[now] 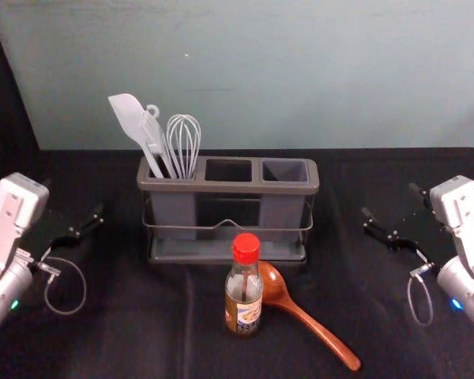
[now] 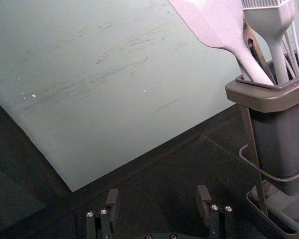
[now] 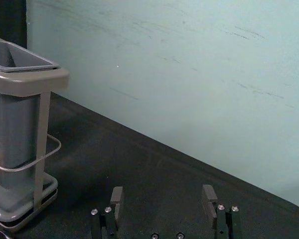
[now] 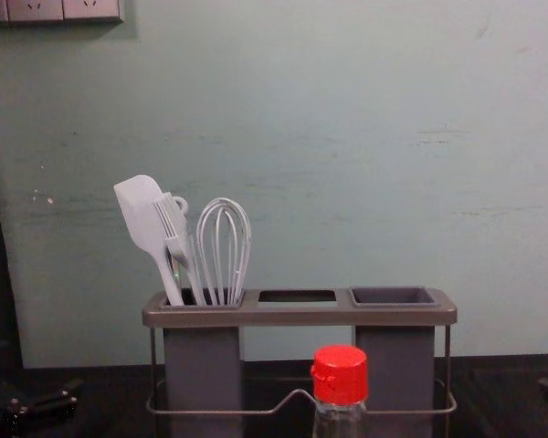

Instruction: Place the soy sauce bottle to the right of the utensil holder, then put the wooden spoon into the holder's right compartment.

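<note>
Left gripper (image 1: 73,201) at the robot's left side of the table, beyond the left end of the utensil holder (image 1: 229,187); its two fingers stand wide apart with only air between them. Right gripper (image 1: 390,200) at the opposite side, beyond the holder's right end; its fingers are likewise widely parted and grasp nothing. In the wrist views, the paired tips of the left gripper (image 2: 158,194) and of the right gripper (image 3: 163,191) are separated by a broad gap.

Between the two arms, the soy sauce bottle (image 1: 243,296) stands upright in front of the holder, capped in red (image 1: 246,248), its label facing the robot. The wooden spoon (image 1: 304,316) lies on the black cloth (image 1: 142,347) just to the right of the bottle, bowl toward the holder, handle slanting toward the robot and to the right; whether bowl and bottle touch cannot be told.

The holder stands upright behind them, with a wire rail (image 1: 221,225) across its front and a tray (image 1: 221,250) at its base. Its left compartment (image 1: 174,213) bears a pale spatula (image 1: 128,114), a brush (image 4: 178,239) and a whisk (image 1: 186,138), heads up; its right compartment (image 1: 283,209) is a grey cup. Background: a pale green wall (image 1: 300,63), with socket plates (image 4: 64,9) at upper left in the chest view
</note>
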Motion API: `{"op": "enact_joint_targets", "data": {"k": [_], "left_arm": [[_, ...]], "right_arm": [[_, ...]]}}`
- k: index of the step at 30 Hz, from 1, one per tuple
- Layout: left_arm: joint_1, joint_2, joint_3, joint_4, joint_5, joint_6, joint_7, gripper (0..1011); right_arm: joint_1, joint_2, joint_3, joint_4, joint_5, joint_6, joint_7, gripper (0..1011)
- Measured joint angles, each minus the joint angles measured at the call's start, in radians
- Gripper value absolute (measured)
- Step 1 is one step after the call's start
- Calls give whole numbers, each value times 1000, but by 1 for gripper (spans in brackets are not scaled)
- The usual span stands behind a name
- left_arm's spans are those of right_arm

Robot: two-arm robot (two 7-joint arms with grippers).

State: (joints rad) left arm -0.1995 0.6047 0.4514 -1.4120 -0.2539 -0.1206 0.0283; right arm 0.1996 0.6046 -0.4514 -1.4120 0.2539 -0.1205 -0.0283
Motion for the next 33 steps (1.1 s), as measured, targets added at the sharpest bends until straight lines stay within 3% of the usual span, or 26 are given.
{"op": "enact_joint_targets", "data": {"k": [33], "left_arm": [[0,0,0,0,0,0,0,1012]], "right_arm": [[0,0,0,0,0,0,0,1002]]}}
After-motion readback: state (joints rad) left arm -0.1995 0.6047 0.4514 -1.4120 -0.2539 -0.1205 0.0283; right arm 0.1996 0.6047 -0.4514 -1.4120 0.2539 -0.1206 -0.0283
